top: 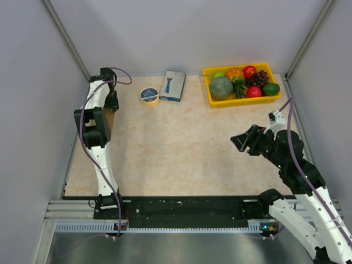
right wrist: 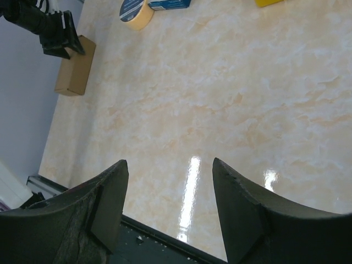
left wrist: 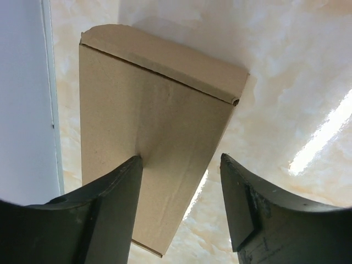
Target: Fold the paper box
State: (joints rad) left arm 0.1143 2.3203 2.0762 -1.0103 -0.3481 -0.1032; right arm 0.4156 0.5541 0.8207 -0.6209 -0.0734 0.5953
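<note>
The folded box [left wrist: 148, 137] lies on the tabletop [top: 181, 148] left of the tape [top: 149, 95] under the spread left claw [left wrist: 180, 159], which should press its end flap [left wrist: 165, 60] squarely; the right claw [right wrist: 169, 162], right of the tape, gapes empty.

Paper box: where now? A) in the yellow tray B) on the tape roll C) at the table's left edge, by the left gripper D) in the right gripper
C: the paper box lies on the table by its left edge, with the left gripper right at it.
</note>
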